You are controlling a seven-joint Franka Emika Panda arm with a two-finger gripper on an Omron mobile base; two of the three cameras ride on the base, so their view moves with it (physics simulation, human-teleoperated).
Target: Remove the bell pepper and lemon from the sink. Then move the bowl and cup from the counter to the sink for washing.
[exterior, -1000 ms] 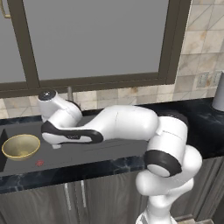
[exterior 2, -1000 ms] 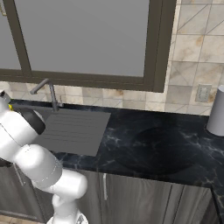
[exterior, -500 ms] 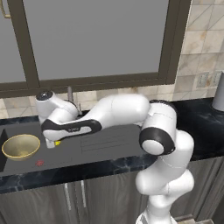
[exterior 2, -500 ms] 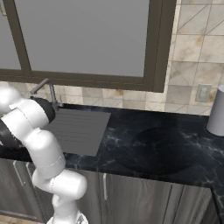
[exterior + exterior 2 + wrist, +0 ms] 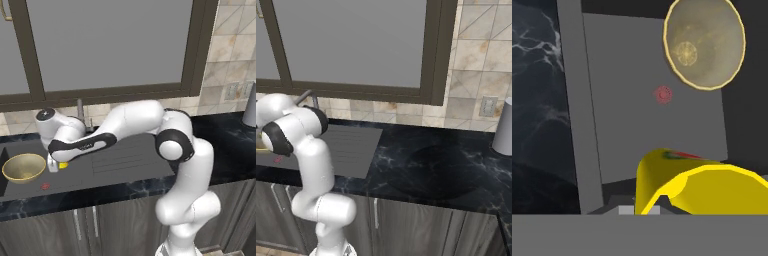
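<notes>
While the bowl (image 5: 23,167) is already lying in the sink (image 5: 30,187), the gripper (image 5: 56,165) is hanging over the basin, apparently clamped on the cup (image 5: 697,186); neither fruit is lying inside.

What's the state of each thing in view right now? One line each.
end effector: shut on the cup, over the sink basin.
cup: held, lying sideways in the hand view, its open end facing the camera.
bowl: upright and empty, in the sink basin.
sink: holds the bowl; drain spot uncovered.
faucet: no water seen running.
</notes>
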